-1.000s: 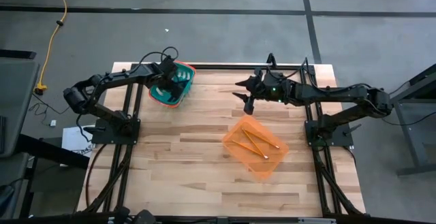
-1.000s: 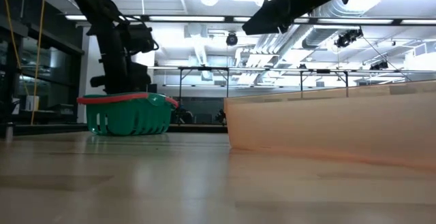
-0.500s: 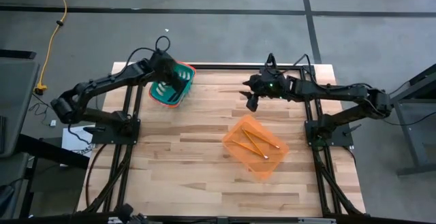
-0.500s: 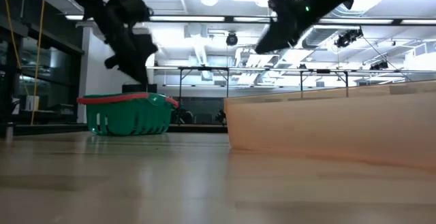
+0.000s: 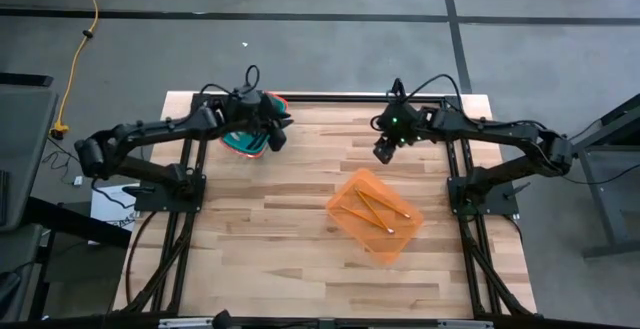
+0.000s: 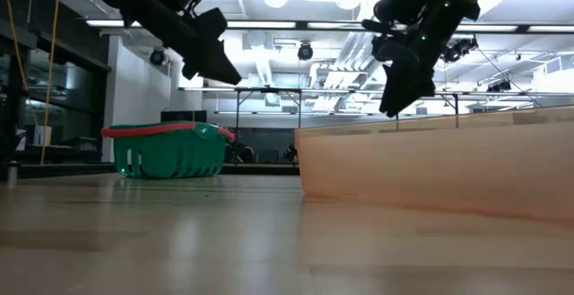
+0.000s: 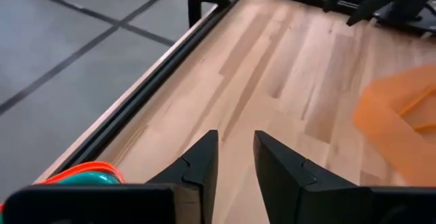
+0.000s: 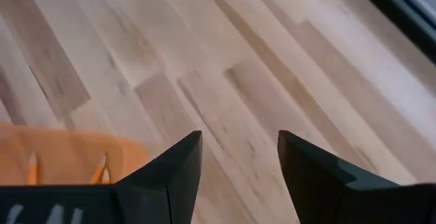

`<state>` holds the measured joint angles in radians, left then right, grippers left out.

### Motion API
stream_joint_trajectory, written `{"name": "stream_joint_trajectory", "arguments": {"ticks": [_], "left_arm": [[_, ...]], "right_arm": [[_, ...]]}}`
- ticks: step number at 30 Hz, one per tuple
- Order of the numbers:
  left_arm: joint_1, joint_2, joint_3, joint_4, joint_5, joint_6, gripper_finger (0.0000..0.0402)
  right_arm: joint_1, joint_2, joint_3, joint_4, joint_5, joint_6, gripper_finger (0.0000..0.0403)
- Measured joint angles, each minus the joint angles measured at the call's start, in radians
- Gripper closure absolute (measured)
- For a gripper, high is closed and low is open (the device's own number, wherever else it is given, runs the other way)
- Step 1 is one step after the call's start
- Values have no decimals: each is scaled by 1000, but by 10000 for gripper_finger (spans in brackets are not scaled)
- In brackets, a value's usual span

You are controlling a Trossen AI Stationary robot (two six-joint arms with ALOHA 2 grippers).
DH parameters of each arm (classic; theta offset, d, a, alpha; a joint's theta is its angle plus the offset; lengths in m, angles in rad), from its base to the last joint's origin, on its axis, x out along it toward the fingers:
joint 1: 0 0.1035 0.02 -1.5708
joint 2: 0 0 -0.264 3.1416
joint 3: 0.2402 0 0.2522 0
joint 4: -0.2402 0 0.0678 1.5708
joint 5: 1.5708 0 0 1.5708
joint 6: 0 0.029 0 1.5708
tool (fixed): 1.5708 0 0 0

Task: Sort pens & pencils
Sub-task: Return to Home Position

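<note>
Finds pencils [image 5: 372, 207] lying in orange bin [image 5: 393, 241] right of centre, judges them light, stiff, best pinched mid-shaft; records left gripper [image 5: 280, 132] and right gripper [image 5: 381, 153] spread, empty.

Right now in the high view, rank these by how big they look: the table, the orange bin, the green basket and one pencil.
1. table
2. orange bin
3. green basket, partly hidden under the left arm, so its place is less sure
4. pencil, by far the smallest
</note>
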<state>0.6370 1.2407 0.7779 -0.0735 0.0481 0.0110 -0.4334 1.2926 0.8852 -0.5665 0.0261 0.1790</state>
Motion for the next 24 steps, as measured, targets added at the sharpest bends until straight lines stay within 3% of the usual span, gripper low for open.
{"name": "stream_joint_trajectory", "arguments": {"ticks": [8,17,21,24], "left_arm": [[-9,0,-103,134,2,33,325],[-9,0,-179,308,84,88,328],[-9,0,-183,317,83,89,328],[-9,0,-183,307,84,89,330]], "right_arm": [[0,0,0,-52,-18,31,219],[-14,0,-2,-181,2,71,219],[2,-11,-76,-135,22,55,219],[-1,-19,-169,-21,-42,57,219]]}}
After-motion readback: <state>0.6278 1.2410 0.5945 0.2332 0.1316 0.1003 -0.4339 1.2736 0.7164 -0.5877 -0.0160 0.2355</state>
